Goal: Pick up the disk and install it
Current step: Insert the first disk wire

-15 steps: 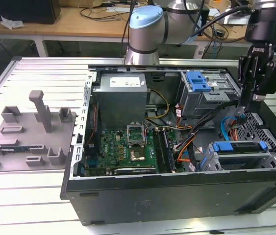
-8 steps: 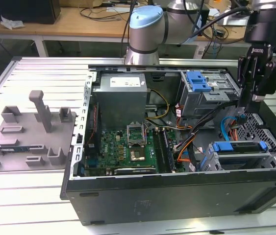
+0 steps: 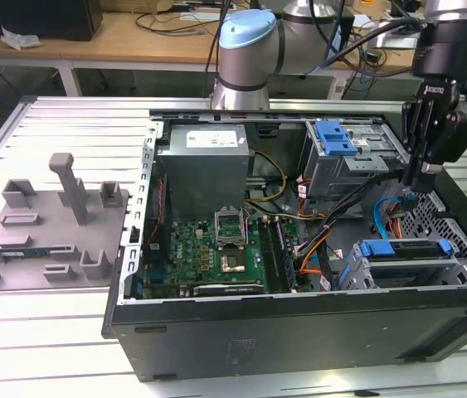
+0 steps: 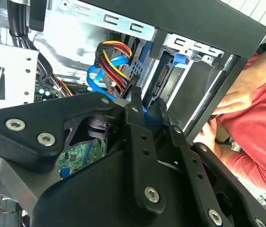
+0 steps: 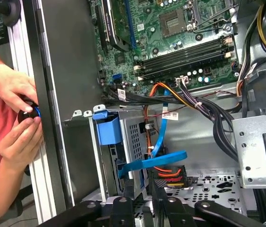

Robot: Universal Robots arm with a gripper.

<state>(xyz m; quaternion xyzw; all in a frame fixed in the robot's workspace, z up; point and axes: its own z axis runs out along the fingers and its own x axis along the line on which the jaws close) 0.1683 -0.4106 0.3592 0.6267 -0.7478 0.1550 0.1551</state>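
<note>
The disk (image 3: 405,249), a silver drive with a bright blue bracket (image 5: 108,128), lies in the lower drive cage at the front corner of the open computer case (image 3: 299,332), on the exterior view's right. My gripper (image 3: 411,187) hangs just above and behind that cage, over the blue and orange cables. In both wrist views its black fingers (image 5: 128,191) stand a narrow gap apart with nothing between them. The gripper (image 4: 149,108) points down beside the cage wall and touches neither the disk nor the cage.
A second grey cage with a blue latch (image 3: 337,137) sits behind, and a grey power supply (image 3: 206,166) further left. A blue cable (image 5: 154,161) crosses under the gripper. A person's hands (image 5: 17,113) hold a small black object outside the case wall. A grey fixture plate (image 3: 46,228) lies on the exterior view's left.
</note>
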